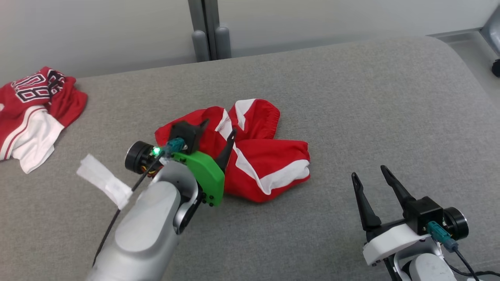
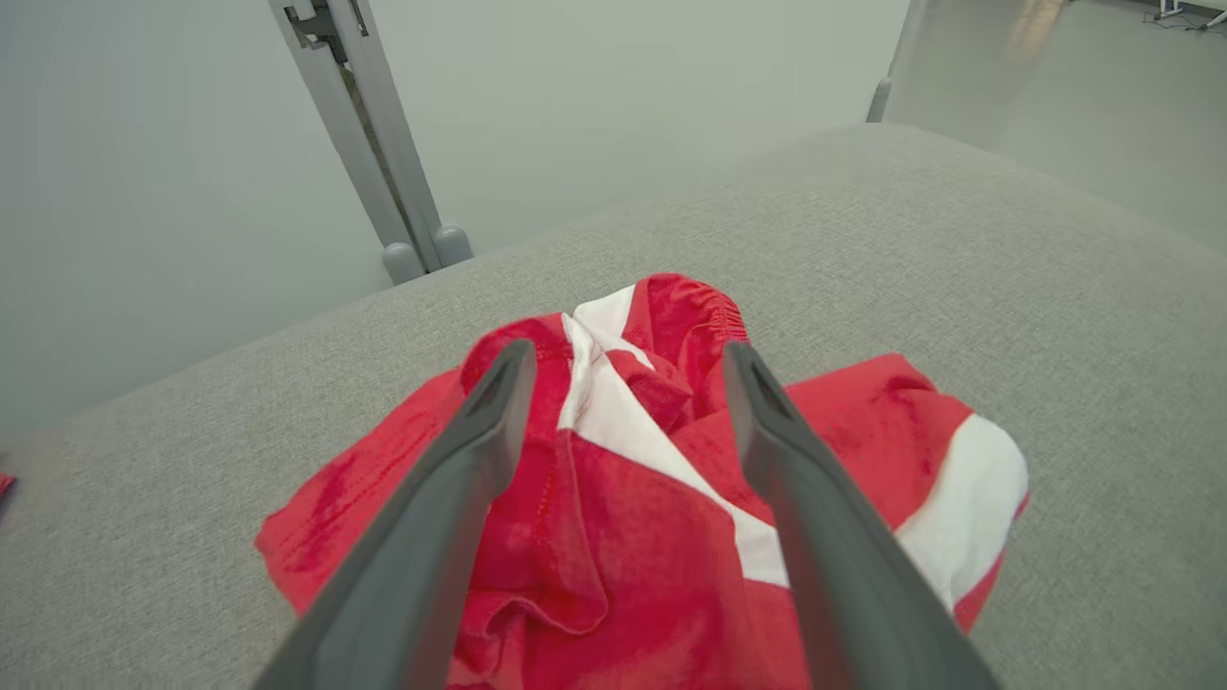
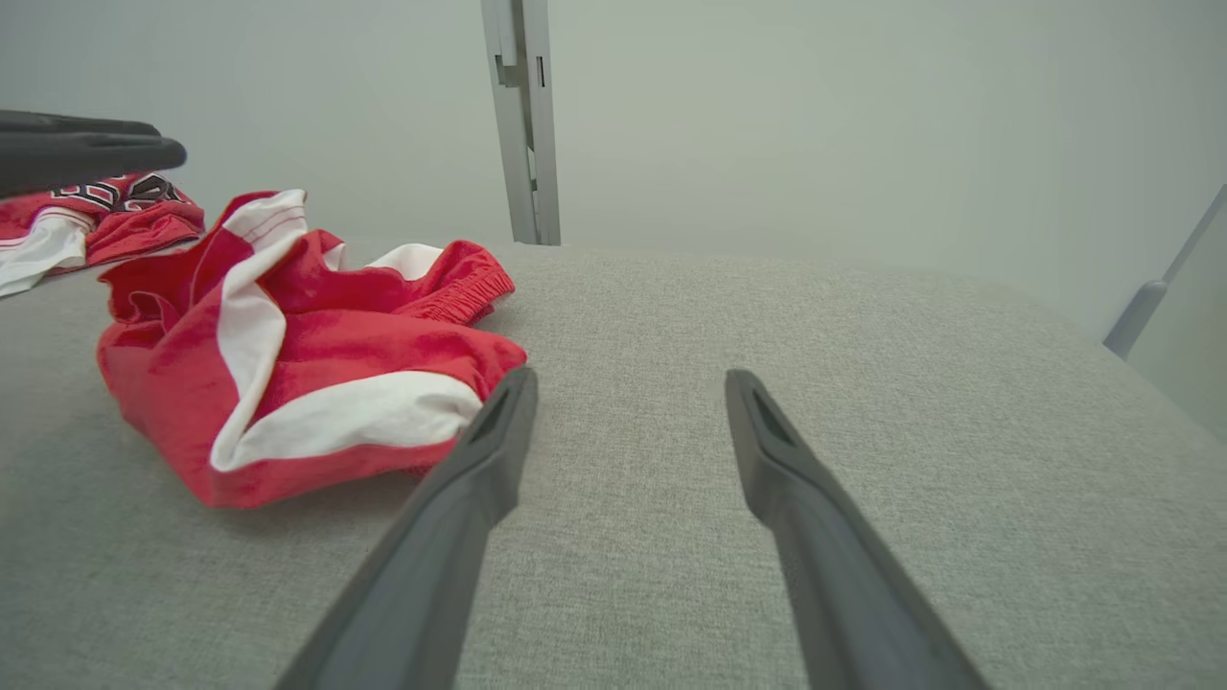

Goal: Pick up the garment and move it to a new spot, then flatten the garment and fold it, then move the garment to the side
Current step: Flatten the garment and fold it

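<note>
The garment (image 1: 265, 160) is a crumpled pair of red shorts with white stripes, lying in a heap near the middle of the grey padded table (image 1: 371, 105). My left gripper (image 1: 219, 134) hangs open right over the heap's left part, one finger on each side of a red fold. In the left wrist view the garment (image 2: 623, 498) lies under and between the two spread fingers of the left gripper (image 2: 628, 359). My right gripper (image 1: 369, 171) stands open above bare table, to the right of the heap and apart from it. The right wrist view has the garment (image 3: 288, 355) at its left and the right gripper (image 3: 628, 383) open.
A second red and white garment with black numbers (image 1: 33, 109) lies at the table's far left edge. A grey post (image 1: 207, 31) stands behind the table against the pale wall. White tape (image 1: 103, 181) wraps the left arm's cable.
</note>
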### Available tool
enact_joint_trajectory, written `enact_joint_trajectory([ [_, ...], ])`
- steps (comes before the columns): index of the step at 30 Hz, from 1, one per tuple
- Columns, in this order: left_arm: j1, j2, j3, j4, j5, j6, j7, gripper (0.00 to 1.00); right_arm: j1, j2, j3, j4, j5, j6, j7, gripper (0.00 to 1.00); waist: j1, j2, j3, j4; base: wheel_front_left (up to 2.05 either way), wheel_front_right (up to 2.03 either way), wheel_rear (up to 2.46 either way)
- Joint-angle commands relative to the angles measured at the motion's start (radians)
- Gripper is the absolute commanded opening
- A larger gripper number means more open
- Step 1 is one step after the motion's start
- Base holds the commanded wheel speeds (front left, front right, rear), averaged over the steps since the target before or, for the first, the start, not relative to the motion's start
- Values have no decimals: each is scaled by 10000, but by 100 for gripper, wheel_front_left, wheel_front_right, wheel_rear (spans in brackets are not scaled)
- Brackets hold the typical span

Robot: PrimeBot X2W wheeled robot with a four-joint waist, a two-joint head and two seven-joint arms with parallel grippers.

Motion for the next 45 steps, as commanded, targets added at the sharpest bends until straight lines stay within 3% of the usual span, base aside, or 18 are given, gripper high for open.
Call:
enact_joint_trajectory([
  [1,-358,83,-92,287,-233,-25,273,100,-158,-33,7,-21,-19,-10,-3,100,0,0,374,-369,0,0,0],
  [8,-1428,151,-225,1611,-841,-23,1043,100,-357,-32,8,-66,44,-10,-3,100,0,0,872,-773,0,0,0],
  [15,-1945,145,-474,2373,-1048,-23,880,100,-493,-33,-13,-64,89,-10,-3,100,0,0,1065,-930,0,0,0],
  [17,-2010,129,-571,2473,-1109,-23,751,44,-481,-33,-57,-69,84,-10,-3,100,0,0,1070,-910,0,0,0],
  [19,-2020,124,-684,2551,-1187,-23,664,0,-445,-32,-124,-72,66,-10,-3,100,0,0,1057,-853,0,0,0],
  [30,-1432,275,-638,2408,-1506,28,-844,0,-283,-34,-323,-39,-77,-10,-3,100,0,0,793,-180,0,0,0],
  [37,-225,549,-268,1508,-1883,287,-1793,0,-412,-34,-457,175,-276,-10,-3,100,0,0,717,356,0,0,0],
  [45,965,830,97,239,-2325,610,-2064,0,-1011,-34,-425,812,-568,-10,-3,100,0,0,815,756,0,0,0],
])
